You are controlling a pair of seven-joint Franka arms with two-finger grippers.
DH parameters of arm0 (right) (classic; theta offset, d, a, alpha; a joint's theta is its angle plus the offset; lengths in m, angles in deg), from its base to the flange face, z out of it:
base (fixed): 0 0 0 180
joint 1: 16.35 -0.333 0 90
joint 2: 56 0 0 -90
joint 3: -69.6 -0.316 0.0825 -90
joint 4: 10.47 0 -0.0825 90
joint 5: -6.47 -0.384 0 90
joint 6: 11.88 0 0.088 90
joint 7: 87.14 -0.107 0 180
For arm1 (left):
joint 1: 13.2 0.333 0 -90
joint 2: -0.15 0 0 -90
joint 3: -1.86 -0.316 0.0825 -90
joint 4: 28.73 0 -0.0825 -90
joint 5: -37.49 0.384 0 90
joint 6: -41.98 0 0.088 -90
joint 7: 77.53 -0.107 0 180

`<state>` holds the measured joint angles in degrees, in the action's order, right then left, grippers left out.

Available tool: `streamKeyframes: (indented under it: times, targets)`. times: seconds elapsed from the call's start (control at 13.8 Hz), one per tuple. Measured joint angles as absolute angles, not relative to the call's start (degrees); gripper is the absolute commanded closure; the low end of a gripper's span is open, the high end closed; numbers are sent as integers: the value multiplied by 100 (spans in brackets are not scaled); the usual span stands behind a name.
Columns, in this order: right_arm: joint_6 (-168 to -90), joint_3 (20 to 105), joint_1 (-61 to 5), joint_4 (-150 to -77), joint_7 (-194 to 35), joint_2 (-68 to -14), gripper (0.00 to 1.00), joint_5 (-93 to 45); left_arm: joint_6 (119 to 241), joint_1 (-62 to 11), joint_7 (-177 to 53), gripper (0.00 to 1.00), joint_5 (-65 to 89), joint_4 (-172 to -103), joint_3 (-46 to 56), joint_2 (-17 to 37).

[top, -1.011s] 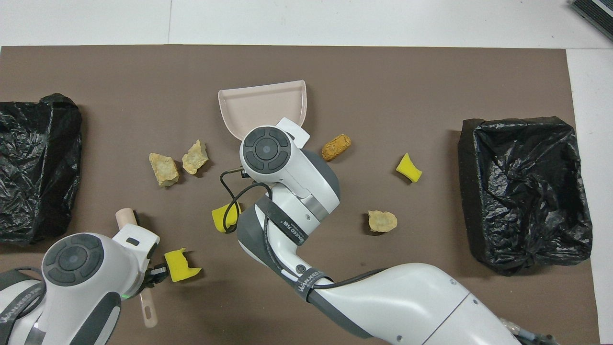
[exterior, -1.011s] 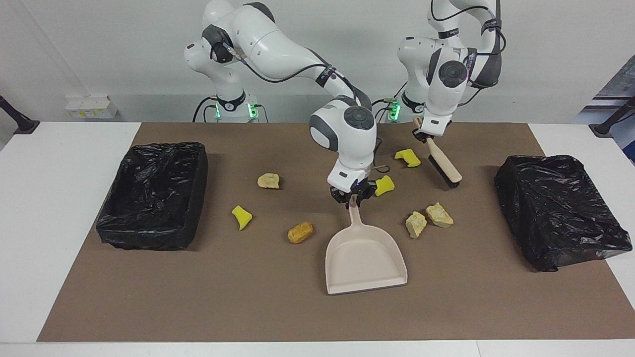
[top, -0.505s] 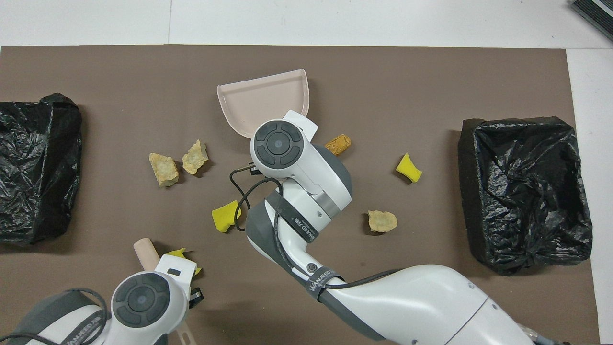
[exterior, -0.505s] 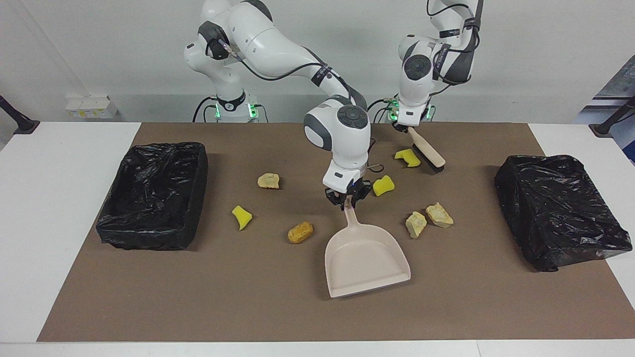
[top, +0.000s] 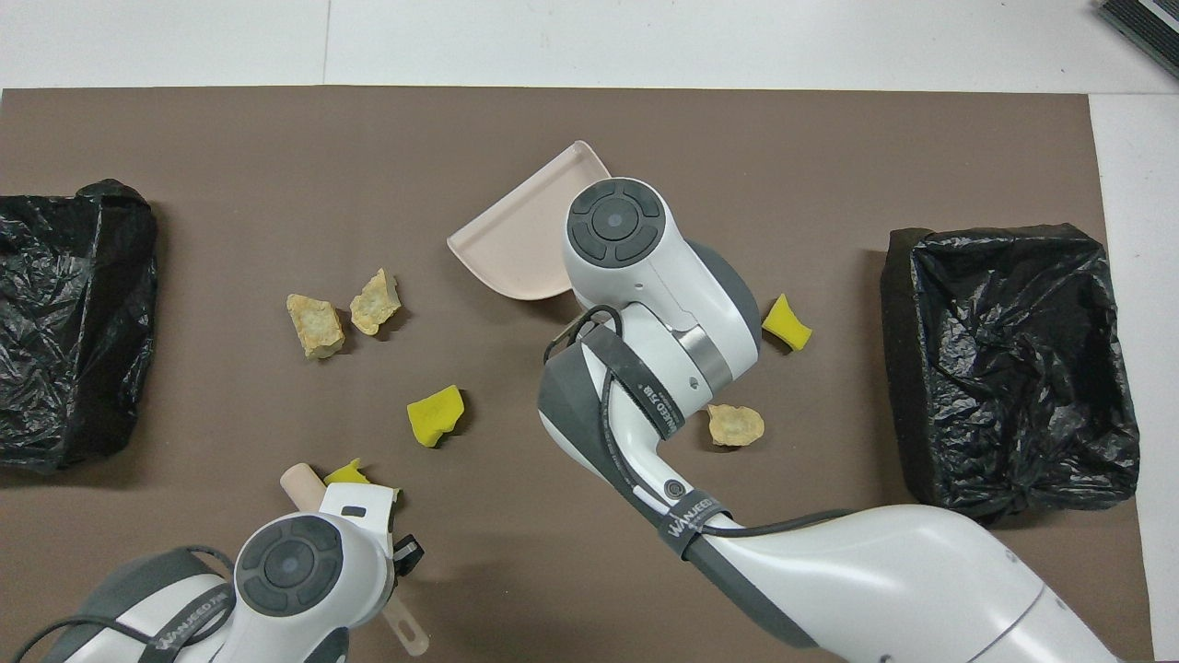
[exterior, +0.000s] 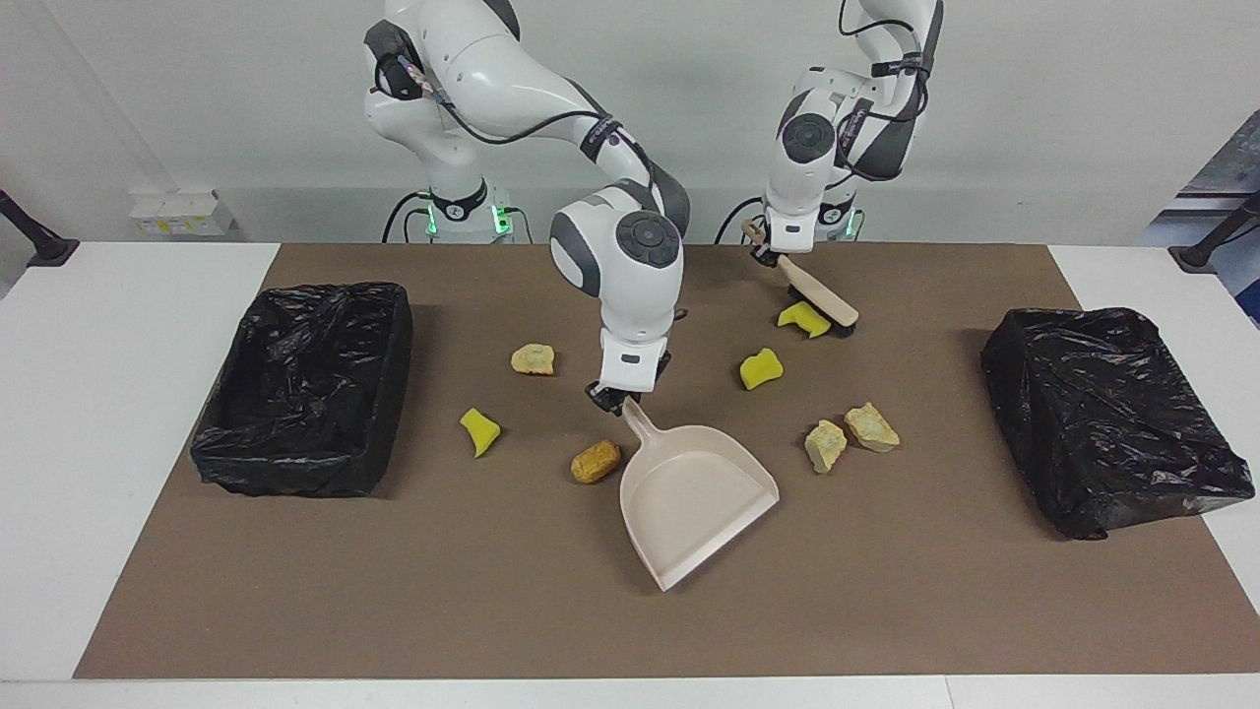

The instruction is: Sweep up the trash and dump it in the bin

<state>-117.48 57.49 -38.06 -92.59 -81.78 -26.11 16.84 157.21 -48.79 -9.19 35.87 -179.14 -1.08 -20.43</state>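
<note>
Facing view, count: seven scraps of trash on the brown mat (exterior: 394, 611) that covers the desk (exterior: 108, 414); three yellow sponge bits, three pale tan chunks, one orange-brown lump. Two black-lined bins, one dustpan, one hand brush.
Facing view, right gripper (exterior: 612, 398): low over the mat, jaws closed on the handle end of the beige dustpan (exterior: 689, 497), whose scoop lies flat and angled.
Facing view, trash by the right gripper: the orange-brown lump (exterior: 596, 461) lies just beside the dustpan's handle; one tan chunk (exterior: 533, 359) and one yellow bit (exterior: 479, 430) lie toward the open bin (exterior: 305, 389) at the right arm's end.
Facing view, left gripper (exterior: 767, 258): jaws closed on the handle of the hand brush (exterior: 817, 293), which slants down, bristle end at the mat.
Facing view, trash by the brush: one yellow bit (exterior: 802, 318) touches the brush head; another yellow bit (exterior: 761, 368) lies farther from the robots. Two tan chunks (exterior: 847, 437) sit side by side, toward the covered bin (exterior: 1107, 418) at the left arm's end.
Overhead view, count: six scraps show; the right arm hides the orange-brown lump.
Overhead view, right arm (top: 645, 304): its wrist covers the dustpan's handle; the scoop shows past it.
Overhead view, left arm (top: 295, 571): the brush's tip and part of a yellow bit (top: 345, 473) show beside its wrist.
</note>
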Motion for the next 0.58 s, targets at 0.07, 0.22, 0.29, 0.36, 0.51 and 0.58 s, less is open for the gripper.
streamKeyframes:
  times: [0.07, 0.22, 0.29, 0.36, 0.51, 0.58]
  targets:
    - [-11446, 5749, -3753, -9268, -7769, -2716, 100, 1688, 15752, -4769, -1004, 100, 3587, -17637, -136, -1798]
    - [-10970, 5749, -3620, -9271, -6954, -2927, 100, 1688, 15764, -4660, -1153, 100, 3587, -17055, -148, -1284]
    - [-10826, 5749, -3562, -9272, -6613, -3034, 100, 1688, 15772, -4656, -1277, 100, 3587, -16802, -147, -1040]
    - [-10723, 5749, -3514, -9274, -6302, -3118, 100, 1690, 15776, -4656, -1487, 100, 3587, -16625, -140, -859]
    - [-10593, 5749, -3444, -9274, -5573, -3200, 100, 1692, 15780, -4657, -2146, 100, 3585, -16474, -134, -674]
    - [-10557, 5749, -3423, -9280, -5158, -3201, 100, 1693, 15779, -4657, -2564, 100, 3585, -16470, -134, -658]
